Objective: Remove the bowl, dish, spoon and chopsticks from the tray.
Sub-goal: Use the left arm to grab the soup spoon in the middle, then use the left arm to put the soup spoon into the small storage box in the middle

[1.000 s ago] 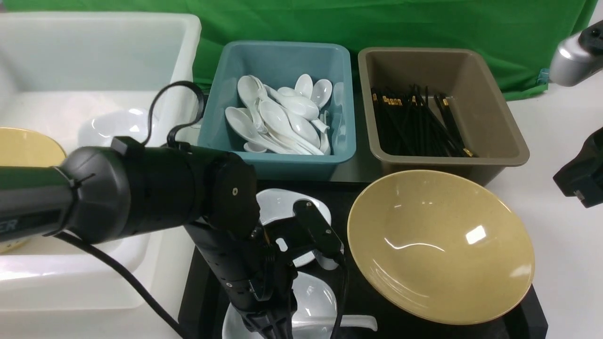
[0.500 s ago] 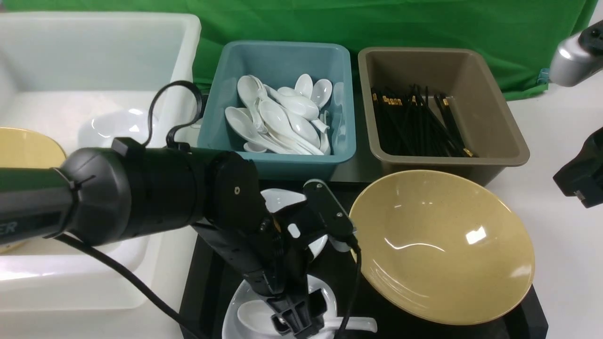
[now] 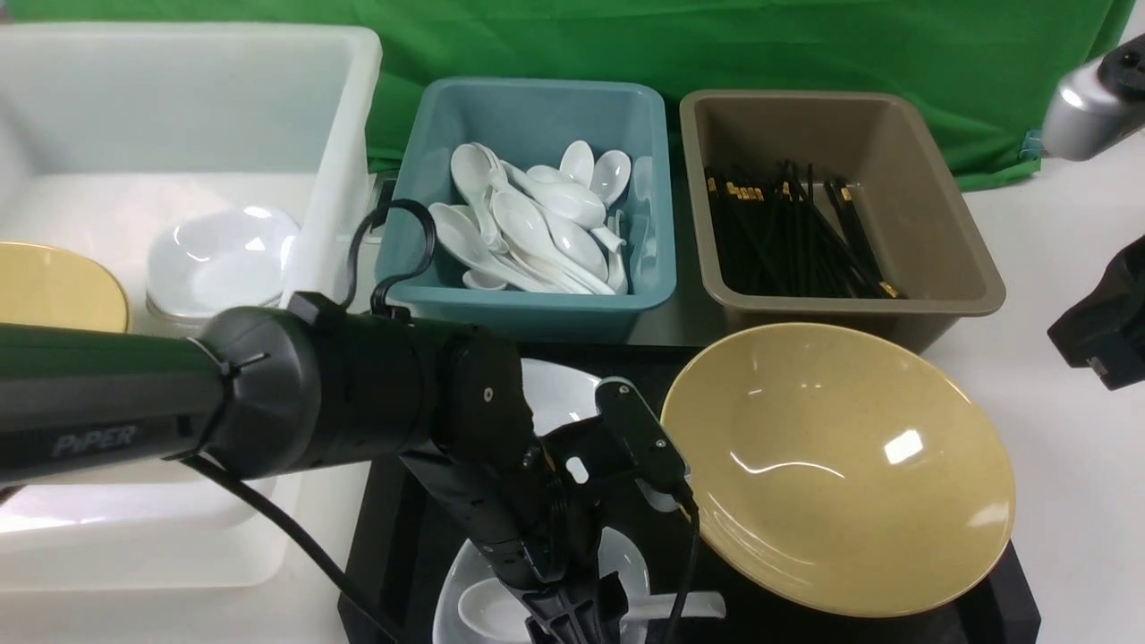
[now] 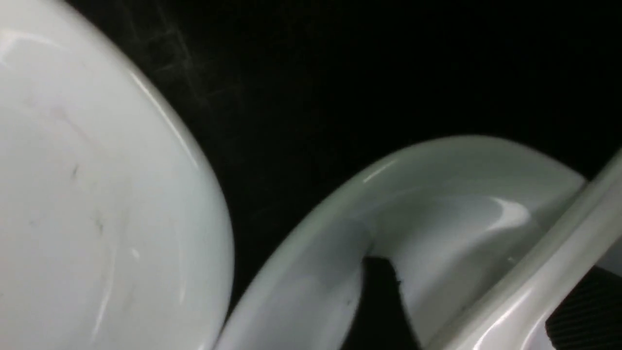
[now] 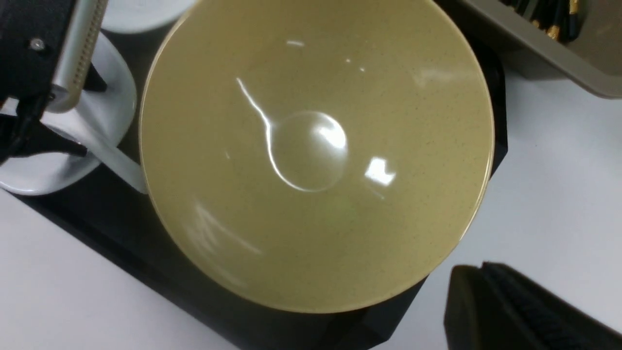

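The yellow bowl (image 3: pixel 836 465) leans tilted on the right of the black tray (image 3: pixel 1011 599); the right wrist view shows the bowl (image 5: pixel 316 150) from above. At the tray's near left a white dish (image 3: pixel 452 595) holds the white spoon (image 3: pixel 487 610). A second white dish (image 3: pixel 559 394) sits behind it. My left gripper (image 3: pixel 577 622) points down into the near dish, open, its fingers either side of the spoon's handle (image 4: pixel 491 311). My right gripper (image 5: pixel 478 270) is shut and empty over the table, right of the tray. No chopsticks show on the tray.
A white tub (image 3: pixel 340 134) at the left holds stacked white dishes (image 3: pixel 219 259) and a yellow bowl (image 3: pixel 54 286). Behind the tray stand a teal bin (image 3: pixel 528 304) of spoons and a brown bin (image 3: pixel 939 241) of black chopsticks. My left arm reaches across the tub's front.
My left gripper went from shut to open and shifted right, down into the near dish over the spoon. The forearm swung right and nearer. The right arm stayed still.
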`<state>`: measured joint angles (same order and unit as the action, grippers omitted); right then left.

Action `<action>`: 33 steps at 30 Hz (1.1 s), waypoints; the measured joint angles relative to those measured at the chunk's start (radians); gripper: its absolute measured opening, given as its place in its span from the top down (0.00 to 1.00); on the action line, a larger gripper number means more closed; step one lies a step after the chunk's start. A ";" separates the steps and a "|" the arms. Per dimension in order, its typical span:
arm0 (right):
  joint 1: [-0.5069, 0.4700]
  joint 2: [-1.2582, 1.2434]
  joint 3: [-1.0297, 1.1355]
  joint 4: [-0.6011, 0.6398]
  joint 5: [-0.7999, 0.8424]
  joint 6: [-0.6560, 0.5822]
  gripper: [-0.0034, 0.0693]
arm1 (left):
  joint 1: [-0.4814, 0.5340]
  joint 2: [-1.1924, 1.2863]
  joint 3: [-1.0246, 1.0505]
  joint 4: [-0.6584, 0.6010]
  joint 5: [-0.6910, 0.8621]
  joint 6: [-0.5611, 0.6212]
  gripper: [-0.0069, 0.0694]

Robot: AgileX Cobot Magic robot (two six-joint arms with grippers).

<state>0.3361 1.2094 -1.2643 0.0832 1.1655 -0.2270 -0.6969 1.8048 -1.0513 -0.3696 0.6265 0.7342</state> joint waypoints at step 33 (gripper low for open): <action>0.000 0.000 0.000 0.008 -0.028 -0.001 0.96 | 0.229 -0.171 -0.359 0.049 0.028 -0.409 0.70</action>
<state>0.3361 1.2094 -1.2643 0.0907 1.1375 -0.2279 -0.4679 1.6338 -1.4103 -0.3207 0.6546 0.3256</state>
